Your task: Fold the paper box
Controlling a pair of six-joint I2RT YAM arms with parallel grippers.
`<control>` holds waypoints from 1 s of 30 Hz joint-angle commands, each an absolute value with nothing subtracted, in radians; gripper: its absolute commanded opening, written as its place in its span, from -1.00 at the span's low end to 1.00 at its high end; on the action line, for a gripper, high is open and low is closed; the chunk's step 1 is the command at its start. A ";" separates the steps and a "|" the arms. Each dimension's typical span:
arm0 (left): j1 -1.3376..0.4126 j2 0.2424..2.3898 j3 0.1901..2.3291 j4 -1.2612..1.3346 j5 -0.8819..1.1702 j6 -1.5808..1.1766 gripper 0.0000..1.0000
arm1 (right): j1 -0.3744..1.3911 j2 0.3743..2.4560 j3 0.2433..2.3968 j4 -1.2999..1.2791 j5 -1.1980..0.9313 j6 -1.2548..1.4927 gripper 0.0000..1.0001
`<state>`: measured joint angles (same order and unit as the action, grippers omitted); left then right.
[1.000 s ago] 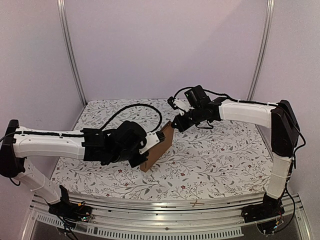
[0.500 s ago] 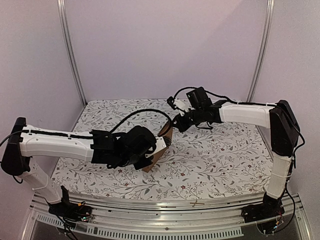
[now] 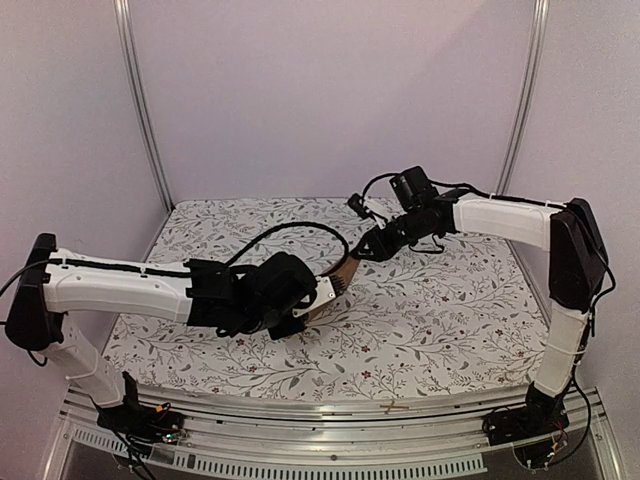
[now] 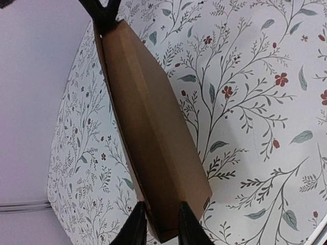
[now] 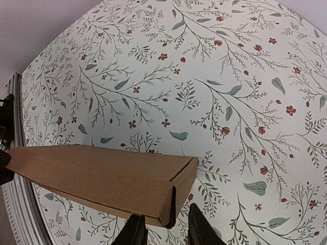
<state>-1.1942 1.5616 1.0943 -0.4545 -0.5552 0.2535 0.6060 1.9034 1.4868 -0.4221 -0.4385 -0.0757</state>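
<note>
Paper box (image 4: 153, 127) tipped, left claw (image 4: 161, 209) pinching it

One thin flat brown cardboard box (image 4: 153, 132), long and plain, all closed up. Turned so skinny side shows. One end squeezed between fingers of left gripper (image 4: 161, 217). Box runs straight away from there to right gripper (image 5: 166, 219). Far end's bottom corner sits between right gripper's fingers, small gap on one side.
</note>
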 commanded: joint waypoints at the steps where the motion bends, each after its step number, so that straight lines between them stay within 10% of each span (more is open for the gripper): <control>1: -1.206 1.592 1.098 -0.533 -0.541 0.275 -0.55 | 0.540 1.871 1.561 -0.530 -0.512 -0.132 -0.43; 15: -1.169 1.575 1.105 -0.531 -0.529 0.298 -0.55 | 0.494 1.911 1.682 -0.714 -0.611 -0.440 -0.33; 19: -1.161 1.532 1.096 -0.492 -0.543 0.265 -0.27 | 0.503 1.877 1.596 -0.734 -0.586 -0.538 -0.28; 30: -1.052 1.611 1.077 -0.451 -0.547 -0.352 -0.03 | 0.525 2.102 1.706 -0.844 -0.539 -0.458 0.05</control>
